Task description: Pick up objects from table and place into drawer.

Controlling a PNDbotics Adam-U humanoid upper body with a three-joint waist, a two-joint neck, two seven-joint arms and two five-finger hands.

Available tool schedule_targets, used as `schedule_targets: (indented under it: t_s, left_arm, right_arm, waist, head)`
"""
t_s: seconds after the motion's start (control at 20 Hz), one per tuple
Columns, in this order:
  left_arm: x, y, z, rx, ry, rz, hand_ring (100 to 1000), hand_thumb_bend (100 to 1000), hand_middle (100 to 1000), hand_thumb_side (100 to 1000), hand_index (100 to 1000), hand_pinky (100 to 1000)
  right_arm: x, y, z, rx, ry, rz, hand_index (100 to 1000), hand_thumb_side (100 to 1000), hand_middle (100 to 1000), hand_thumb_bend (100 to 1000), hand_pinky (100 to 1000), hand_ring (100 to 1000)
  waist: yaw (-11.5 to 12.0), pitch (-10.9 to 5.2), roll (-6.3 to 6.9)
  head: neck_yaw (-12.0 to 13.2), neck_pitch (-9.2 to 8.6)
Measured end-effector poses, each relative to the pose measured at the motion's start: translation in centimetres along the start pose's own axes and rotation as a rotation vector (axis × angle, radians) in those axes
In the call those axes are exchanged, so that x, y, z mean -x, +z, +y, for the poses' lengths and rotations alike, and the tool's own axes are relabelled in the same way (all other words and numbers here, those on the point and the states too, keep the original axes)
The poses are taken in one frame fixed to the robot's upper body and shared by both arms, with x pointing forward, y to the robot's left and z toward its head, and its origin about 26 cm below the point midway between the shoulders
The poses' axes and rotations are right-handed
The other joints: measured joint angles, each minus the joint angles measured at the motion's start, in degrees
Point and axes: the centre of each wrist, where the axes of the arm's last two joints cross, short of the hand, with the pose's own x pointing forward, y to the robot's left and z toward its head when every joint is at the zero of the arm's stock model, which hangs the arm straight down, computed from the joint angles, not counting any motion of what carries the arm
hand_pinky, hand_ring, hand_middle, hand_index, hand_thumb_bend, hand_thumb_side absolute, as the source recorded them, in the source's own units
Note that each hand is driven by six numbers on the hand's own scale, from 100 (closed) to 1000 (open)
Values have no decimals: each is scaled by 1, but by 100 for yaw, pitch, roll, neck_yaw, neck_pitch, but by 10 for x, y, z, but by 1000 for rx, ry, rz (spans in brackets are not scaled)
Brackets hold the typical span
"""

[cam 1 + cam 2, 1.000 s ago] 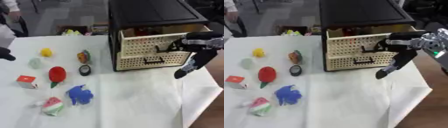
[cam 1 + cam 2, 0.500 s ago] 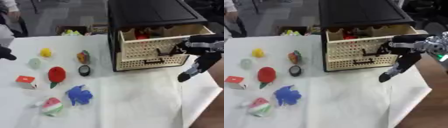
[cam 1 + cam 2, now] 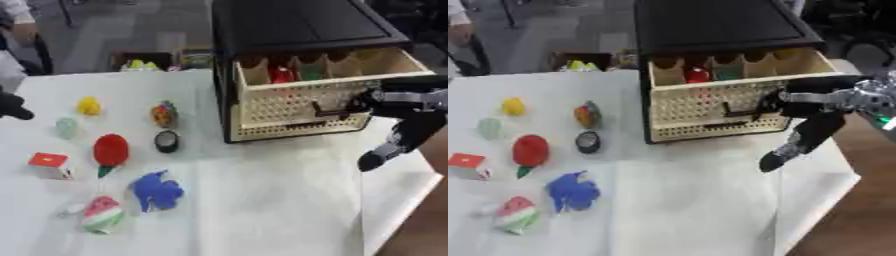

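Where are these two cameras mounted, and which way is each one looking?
Left eye view: sits in the robot's head, looking down at the white table; the left hand shows at the left edge, the right hand at the drawer.
Right eye view: same head, set slightly to the right, looking down at the same table; only the right hand shows.
Both share the open drawer, the black cabinet and the scattered toys, such as the blue toy.

Right hand [image 3: 815, 107]: black fingers and thumb, silver-grey wrist joint, small green light. Left hand [image 3: 13, 106]: black, rounded, partly visible left of the table [image 3: 262, 200].
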Motion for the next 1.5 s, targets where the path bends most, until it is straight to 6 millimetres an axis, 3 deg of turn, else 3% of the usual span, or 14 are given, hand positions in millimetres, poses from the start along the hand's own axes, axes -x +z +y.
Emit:
schedule_targets:
  t_s: [1.5]
  left_arm:
    - [0,0,0,-3,-1,1,622,100,617,878,783,548]
  right_arm:
    - [-7,11,7,-14,15,-12,821,745,100,900,100,100]
  waist:
    - [-31,-1,-17]
  head:
    - [30,-2]
